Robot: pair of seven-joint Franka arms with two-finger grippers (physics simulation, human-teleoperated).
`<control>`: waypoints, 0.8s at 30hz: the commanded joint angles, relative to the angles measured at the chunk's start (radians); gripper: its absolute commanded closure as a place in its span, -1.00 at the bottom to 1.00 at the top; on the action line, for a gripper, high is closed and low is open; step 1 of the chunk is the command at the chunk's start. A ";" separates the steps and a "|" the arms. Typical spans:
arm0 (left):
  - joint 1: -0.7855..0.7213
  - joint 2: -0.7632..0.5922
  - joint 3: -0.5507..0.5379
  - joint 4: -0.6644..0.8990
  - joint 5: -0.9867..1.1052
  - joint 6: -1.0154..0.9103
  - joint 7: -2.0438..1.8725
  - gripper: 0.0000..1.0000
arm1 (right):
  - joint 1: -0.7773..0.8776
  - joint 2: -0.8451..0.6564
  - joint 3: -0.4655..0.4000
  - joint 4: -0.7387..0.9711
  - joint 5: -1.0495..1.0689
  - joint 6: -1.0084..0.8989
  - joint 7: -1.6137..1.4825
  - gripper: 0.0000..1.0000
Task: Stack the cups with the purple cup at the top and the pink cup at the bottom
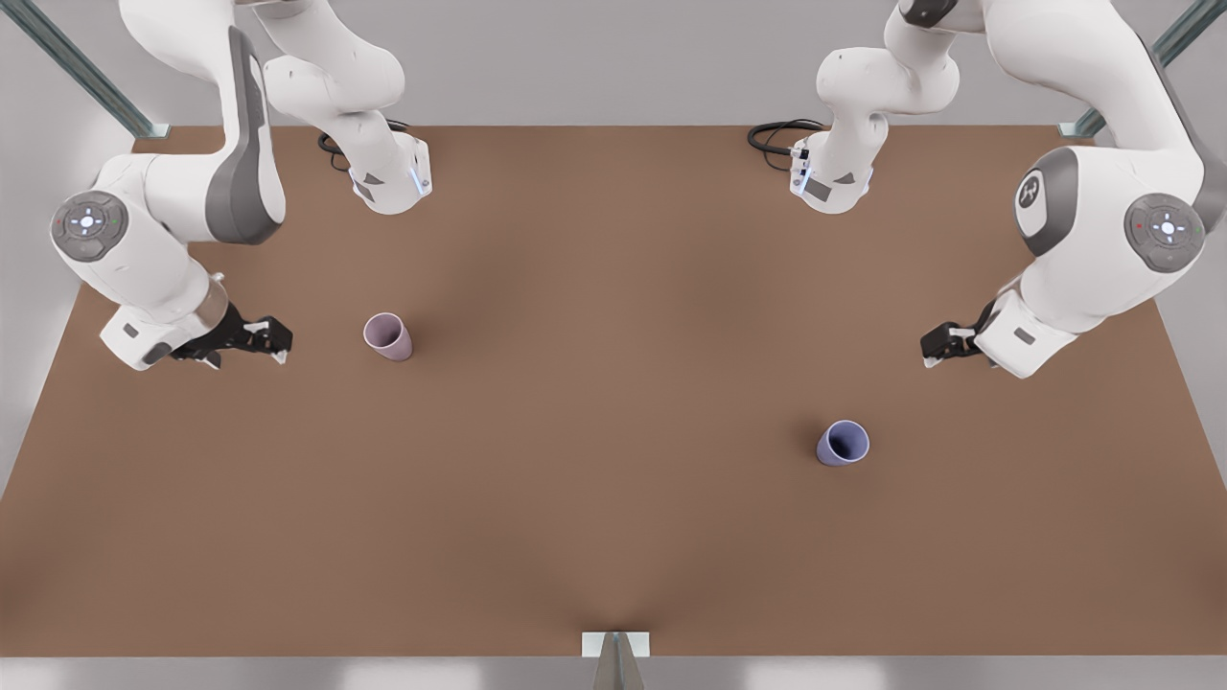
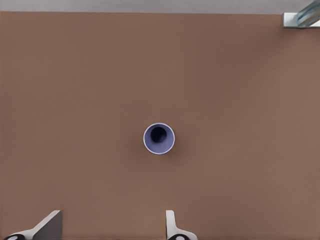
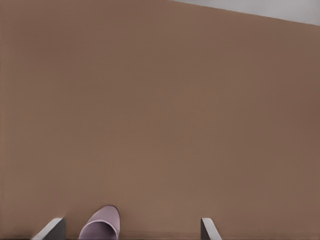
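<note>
The pink cup (image 1: 388, 336) and purple cup (image 1: 843, 443) looked matt and smooth; the brown bench (image 1: 613, 537) was flat and dull; the arms' white shells (image 1: 1102, 230) shone faintly like plastic.

Brown table (image 1: 613, 537), black cables (image 1: 781, 139) at its far edge.

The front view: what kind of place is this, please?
Probably a simulated robot test bench: a bare brown table, metal frame struts at its corners, and only the pink cup and purple cup on it.
</note>
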 commanded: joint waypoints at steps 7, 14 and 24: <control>0.009 0.002 0.002 -0.001 0.005 -0.001 -0.030 -1.00 | 0.007 -0.004 0.002 -0.284 0.004 0.232 -0.007 -1.00; 0.009 -0.011 -0.002 0.002 0.013 -0.001 -0.024 -1.00 | 0.018 -0.113 -0.001 -0.577 0.006 0.462 -0.009 -1.00; 0.009 -0.018 0.002 -0.001 0.001 -0.108 -0.023 -1.00 | 0.018 -0.101 -0.004 -0.721 0.098 0.525 -0.012 -1.00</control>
